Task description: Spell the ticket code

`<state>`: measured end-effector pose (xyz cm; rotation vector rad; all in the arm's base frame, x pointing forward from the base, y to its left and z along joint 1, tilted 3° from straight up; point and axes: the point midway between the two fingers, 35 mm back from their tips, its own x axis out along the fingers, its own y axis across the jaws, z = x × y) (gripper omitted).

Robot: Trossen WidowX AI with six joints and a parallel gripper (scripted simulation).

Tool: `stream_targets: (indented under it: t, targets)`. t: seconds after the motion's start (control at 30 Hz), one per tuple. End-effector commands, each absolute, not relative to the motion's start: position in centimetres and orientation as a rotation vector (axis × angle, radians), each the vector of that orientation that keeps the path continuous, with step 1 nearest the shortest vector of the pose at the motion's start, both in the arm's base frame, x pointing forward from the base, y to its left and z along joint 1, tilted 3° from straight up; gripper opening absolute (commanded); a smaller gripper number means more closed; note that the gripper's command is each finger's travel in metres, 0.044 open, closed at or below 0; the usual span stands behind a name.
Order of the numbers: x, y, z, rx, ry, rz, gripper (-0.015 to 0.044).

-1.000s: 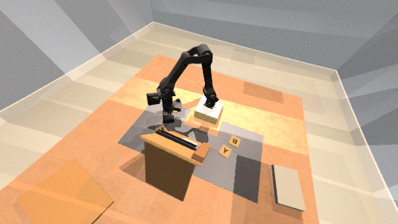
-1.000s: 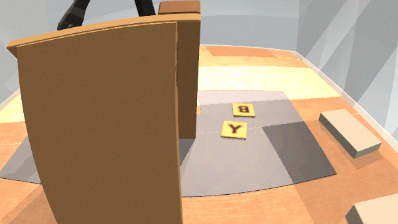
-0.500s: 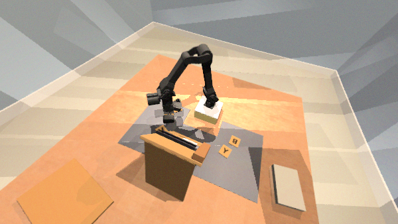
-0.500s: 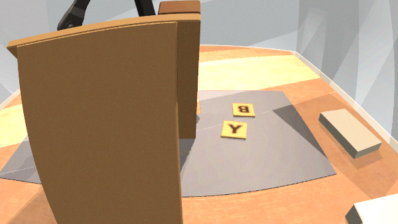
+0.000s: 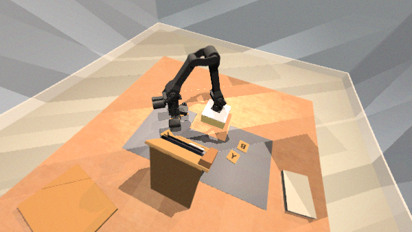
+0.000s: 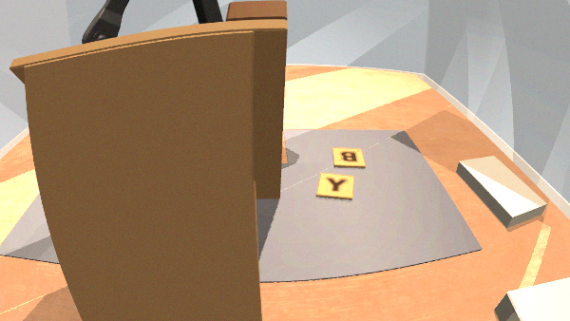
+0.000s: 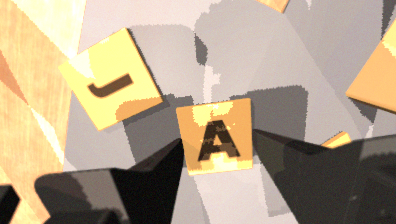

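Note:
My gripper [image 5: 174, 125] [image 7: 216, 139] is low over the grey mat [image 5: 240, 178] [image 7: 280, 65], behind the left end of the board [image 5: 172, 171] [image 6: 142, 180]. In the wrist view its two dark fingers touch the left and right edges of the A tile [image 7: 216, 136], which lies flat on the mat. The J tile [image 7: 110, 85] lies just up and left of it. The B tile [image 5: 243, 146] [image 6: 349, 157] and the Y tile [image 5: 233, 156] [image 6: 335, 185] lie on the mat right of the board. The dark letter rail [image 5: 185, 144] on the board's top holds no tile that I can see.
A brown stop block [image 5: 209, 158] closes the rail's right end. The arm's white base block [image 5: 215, 114] stands behind the board. A pale flat slab [image 5: 299, 193] [image 6: 499, 190] lies at the right and an orange sheet [image 5: 69, 202] at the front left. Low clear walls ring the counter.

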<state>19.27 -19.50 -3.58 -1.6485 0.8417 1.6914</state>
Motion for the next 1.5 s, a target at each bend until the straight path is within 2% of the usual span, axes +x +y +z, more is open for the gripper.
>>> stream_targets:
  t: [0.0,0.03,0.33,1.47]
  targets:
    - [19.3,-19.5,-3.7,-1.649,0.845,1.697,0.0240]
    - [19.3,-19.5,-3.7,-1.649,0.845,1.697,0.0233]
    - [19.4,-19.4,-3.1,-1.649,0.845,1.696,0.0000]
    - [19.4,-18.9,-2.0,-1.649,0.844,1.696,0.0000]
